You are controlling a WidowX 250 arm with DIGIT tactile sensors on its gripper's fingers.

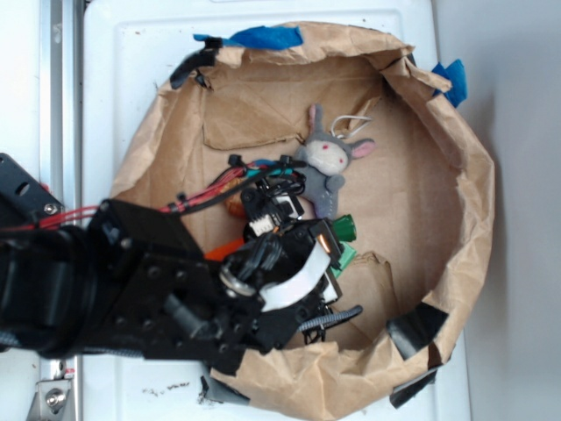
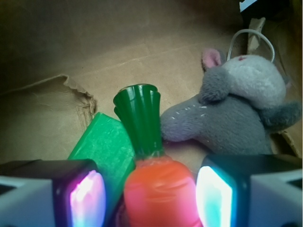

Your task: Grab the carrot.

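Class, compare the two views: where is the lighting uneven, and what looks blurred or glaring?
Wrist view: glowing fingertip pads throw pink and cyan light onto the carrot, soft and blurred this close; the upper left falls into shadow. Exterior view: even, bright light, white surface nearly washed out, black arm hiding most of the carrot.

A white tabletop [image 1: 131,70] carries a crumpled brown paper ring [image 1: 473,202]. Blue tape [image 1: 263,37] sits at the ring's far edge, black tape [image 1: 416,329] at its near edge. Even, bright light.
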